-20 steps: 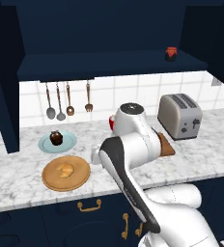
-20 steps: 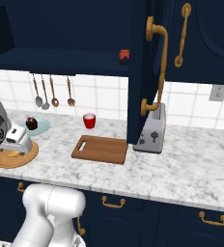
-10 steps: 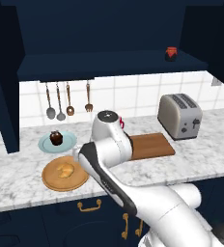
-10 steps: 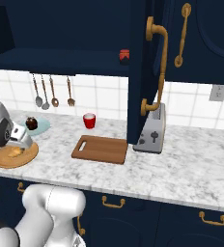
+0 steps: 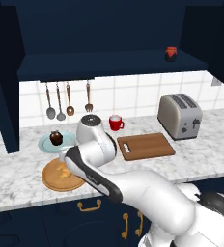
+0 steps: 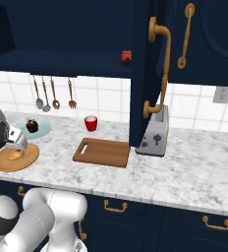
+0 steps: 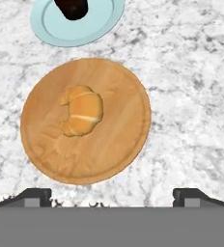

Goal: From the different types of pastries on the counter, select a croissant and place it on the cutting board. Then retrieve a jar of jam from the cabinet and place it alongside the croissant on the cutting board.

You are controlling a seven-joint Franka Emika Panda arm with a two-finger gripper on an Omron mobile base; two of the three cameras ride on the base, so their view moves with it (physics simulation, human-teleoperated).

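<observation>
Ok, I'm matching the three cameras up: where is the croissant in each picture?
Left base view: croissant at lower left, partly behind the arm.
Right base view: at the far left edge, under the claw.
Hand view: left of centre.
Shared landmark: the round wooden plate it lies on, beside the blue plate.

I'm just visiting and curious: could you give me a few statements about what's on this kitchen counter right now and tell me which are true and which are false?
1. The croissant lies on the round wooden plate. True.
2. The cutting board already carries a pastry. False: its surface is bare.
3. The jar of jam stands on the counter beside the toaster. False: it sits up on the cabinet shelf.
4. The dark chocolate pastry rests on a light blue plate. True.
5. The gripper is clamped on the croissant. False: its fingertips stand wide apart, above the plate.
</observation>
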